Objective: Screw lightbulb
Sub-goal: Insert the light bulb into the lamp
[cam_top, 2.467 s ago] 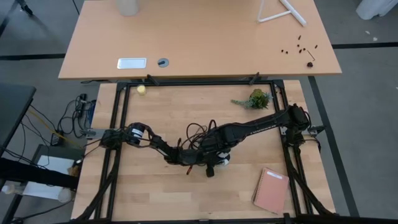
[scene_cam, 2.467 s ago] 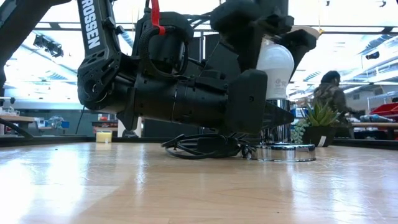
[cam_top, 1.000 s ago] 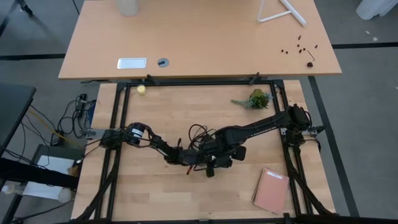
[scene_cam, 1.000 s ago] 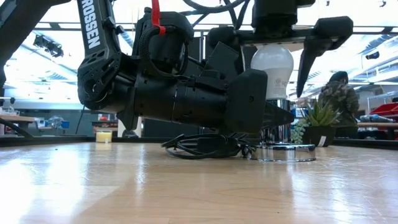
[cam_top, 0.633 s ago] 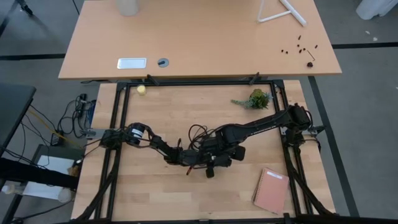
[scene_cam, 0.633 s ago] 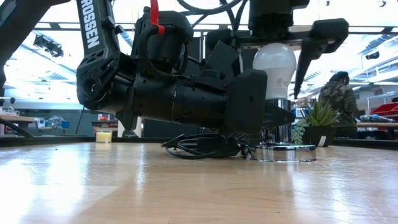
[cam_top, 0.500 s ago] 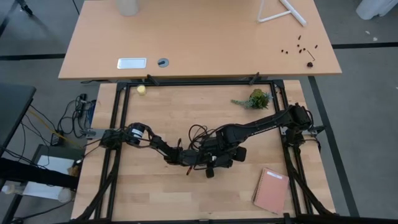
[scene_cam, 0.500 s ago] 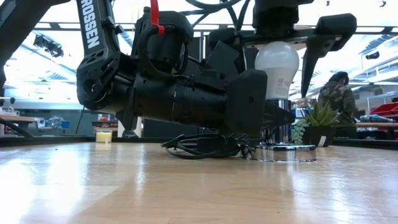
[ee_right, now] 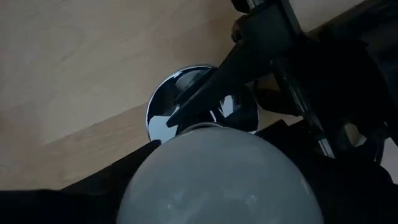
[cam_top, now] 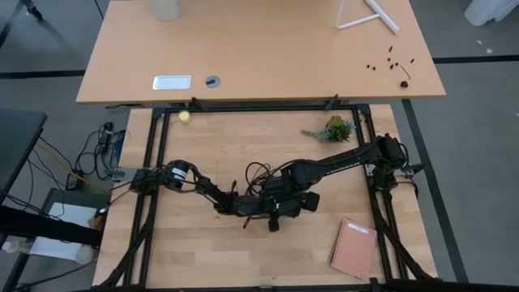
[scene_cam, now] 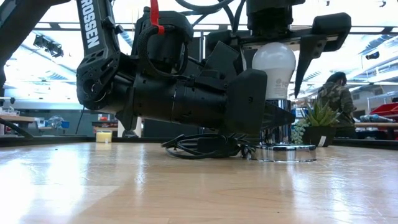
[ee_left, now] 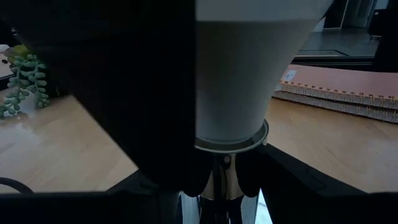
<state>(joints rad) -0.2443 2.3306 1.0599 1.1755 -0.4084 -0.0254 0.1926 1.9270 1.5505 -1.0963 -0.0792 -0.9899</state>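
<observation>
Steadying the socket stem (ee_left: 219,177) low with our left claw (ee_left: 219,186) pinching it, we are hanging our right claw (scene_cam: 273,46), spread, around the upright lightbulb (scene_cam: 274,65) for another twist.

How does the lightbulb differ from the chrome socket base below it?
The lightbulb is matte white and rounded; the socket base is a mirror-bright, flat disc. The lightbulb stands upright, raised above the table, while the socket base lies flat on it. The open right gripper straddles the lightbulb; the left gripper grips the stem over the socket base. Both share one vertical axis.
</observation>
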